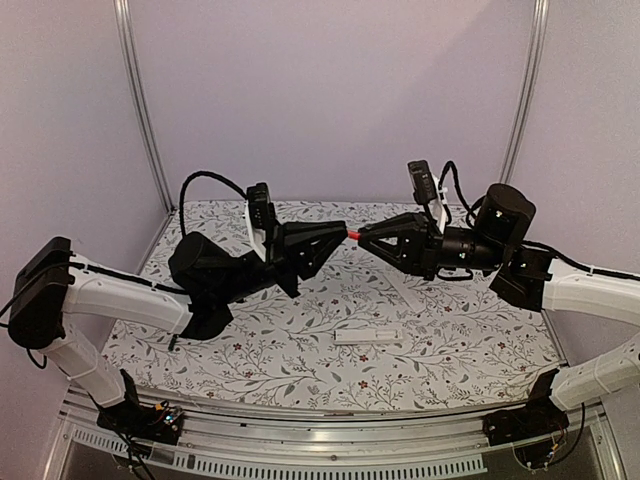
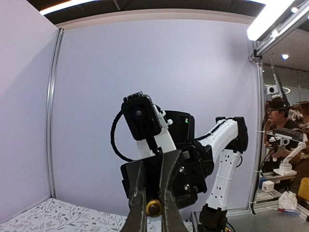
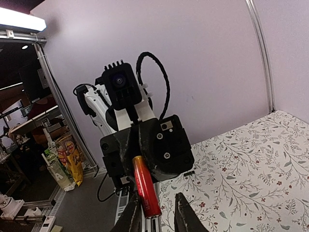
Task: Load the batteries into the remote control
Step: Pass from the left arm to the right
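The red-orange battery [image 1: 353, 235] hangs in mid-air between my two grippers, high above the table. My left gripper [image 1: 343, 232] is shut on one end of it; in the left wrist view the battery [image 2: 153, 208] shows end-on between the fingers [image 2: 137, 198]. My right gripper [image 1: 363, 238] is open around the other end; in the right wrist view the battery [image 3: 147, 188] lies against the left finger [image 3: 129, 217], with a gap to the other. The white remote control [image 1: 368, 336] lies flat on the table below. A small black cylinder [image 3: 189, 172], perhaps the black battery, lies on the cloth.
A floral tablecloth [image 1: 300, 350] covers the table. A thin white strip [image 1: 405, 290] lies right of centre behind the remote. Metal frame posts [image 1: 140, 100] stand at the back corners. The table's front rail [image 1: 320, 425] runs along the near edge.
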`<action>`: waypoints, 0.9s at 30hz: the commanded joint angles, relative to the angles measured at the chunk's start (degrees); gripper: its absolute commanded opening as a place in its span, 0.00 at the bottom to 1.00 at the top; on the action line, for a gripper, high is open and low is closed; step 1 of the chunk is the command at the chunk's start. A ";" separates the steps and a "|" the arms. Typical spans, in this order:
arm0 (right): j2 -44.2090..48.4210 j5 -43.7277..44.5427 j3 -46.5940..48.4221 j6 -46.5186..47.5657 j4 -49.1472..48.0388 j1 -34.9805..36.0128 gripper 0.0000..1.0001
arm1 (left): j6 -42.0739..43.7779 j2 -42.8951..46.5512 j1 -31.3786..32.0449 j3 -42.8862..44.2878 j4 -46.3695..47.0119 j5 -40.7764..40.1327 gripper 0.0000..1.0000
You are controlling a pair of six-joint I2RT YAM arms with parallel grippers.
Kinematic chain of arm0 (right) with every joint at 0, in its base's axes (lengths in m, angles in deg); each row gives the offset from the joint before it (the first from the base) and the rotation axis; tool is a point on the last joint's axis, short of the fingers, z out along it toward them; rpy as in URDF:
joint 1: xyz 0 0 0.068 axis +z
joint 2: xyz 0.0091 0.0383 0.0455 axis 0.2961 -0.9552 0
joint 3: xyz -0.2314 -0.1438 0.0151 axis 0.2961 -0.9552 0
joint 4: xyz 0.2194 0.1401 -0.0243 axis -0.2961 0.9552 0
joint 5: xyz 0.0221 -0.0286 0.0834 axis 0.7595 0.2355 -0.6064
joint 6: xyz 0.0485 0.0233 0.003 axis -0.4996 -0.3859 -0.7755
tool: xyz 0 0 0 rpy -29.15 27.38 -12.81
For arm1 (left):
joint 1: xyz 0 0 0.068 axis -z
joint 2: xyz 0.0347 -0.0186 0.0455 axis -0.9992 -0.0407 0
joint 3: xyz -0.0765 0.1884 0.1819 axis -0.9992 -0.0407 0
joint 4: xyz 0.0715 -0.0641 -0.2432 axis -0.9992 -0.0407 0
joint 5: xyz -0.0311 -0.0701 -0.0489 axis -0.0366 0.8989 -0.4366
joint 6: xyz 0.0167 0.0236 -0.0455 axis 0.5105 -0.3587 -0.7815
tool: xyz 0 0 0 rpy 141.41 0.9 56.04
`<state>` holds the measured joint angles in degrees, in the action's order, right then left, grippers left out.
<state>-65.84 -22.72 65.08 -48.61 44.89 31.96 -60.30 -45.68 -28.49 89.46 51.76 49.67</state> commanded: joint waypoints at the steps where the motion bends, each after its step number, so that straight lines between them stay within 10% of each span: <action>1: -0.64 -2.68 0.79 0.40 -0.09 0.12 0.21 | 0.73 0.75 0.87 1.10 10.81 0.60 0.00; 8: -0.55 -3.55 1.37 0.73 0.79 0.13 0.00 | 0.81 0.38 0.89 0.58 10.94 -0.02 0.00; 22: 2.87 -2.88 2.56 6.93 6.80 -0.14 0.00 | 2.10 1.32 0.72 -3.00 6.66 -0.85 0.01; 27: 3.31 -1.41 3.27 9.12 9.94 -0.22 0.00 | 3.97 2.07 0.35 -3.28 3.50 -0.10 0.34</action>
<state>-64.42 -25.60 66.20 -42.07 51.62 31.88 -58.96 -45.40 -28.12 87.15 52.59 49.75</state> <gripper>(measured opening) 0.064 0.258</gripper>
